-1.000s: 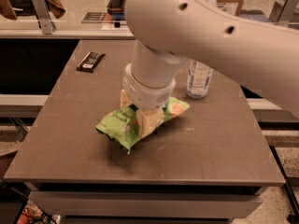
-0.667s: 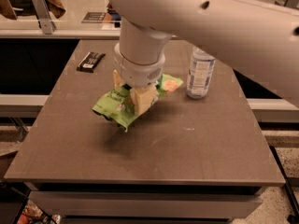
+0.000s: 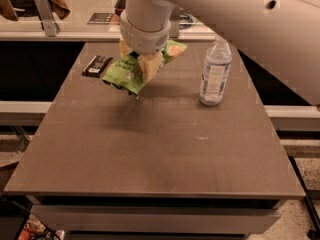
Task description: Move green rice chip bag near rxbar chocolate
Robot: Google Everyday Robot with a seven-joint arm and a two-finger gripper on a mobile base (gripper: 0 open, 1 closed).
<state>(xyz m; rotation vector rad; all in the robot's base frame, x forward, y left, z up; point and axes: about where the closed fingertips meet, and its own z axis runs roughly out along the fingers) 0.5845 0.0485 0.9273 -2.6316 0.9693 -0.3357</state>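
Note:
My gripper (image 3: 139, 60) hangs from the big white arm at the top middle. It is shut on the green rice chip bag (image 3: 127, 73), which is crumpled and held above the brown table (image 3: 150, 149), casting a shadow below. The rxbar chocolate (image 3: 96, 65), a small flat black bar, lies on the table just left of the bag, near the far left edge.
A clear water bottle (image 3: 215, 74) stands upright to the right of the bag. A counter with a metal bracket (image 3: 44, 14) runs behind the table. The floor shows past the table's right edge.
My gripper has lifted the green bag off the table and carried it back and left, closer to the black bar. The bottle has not moved.

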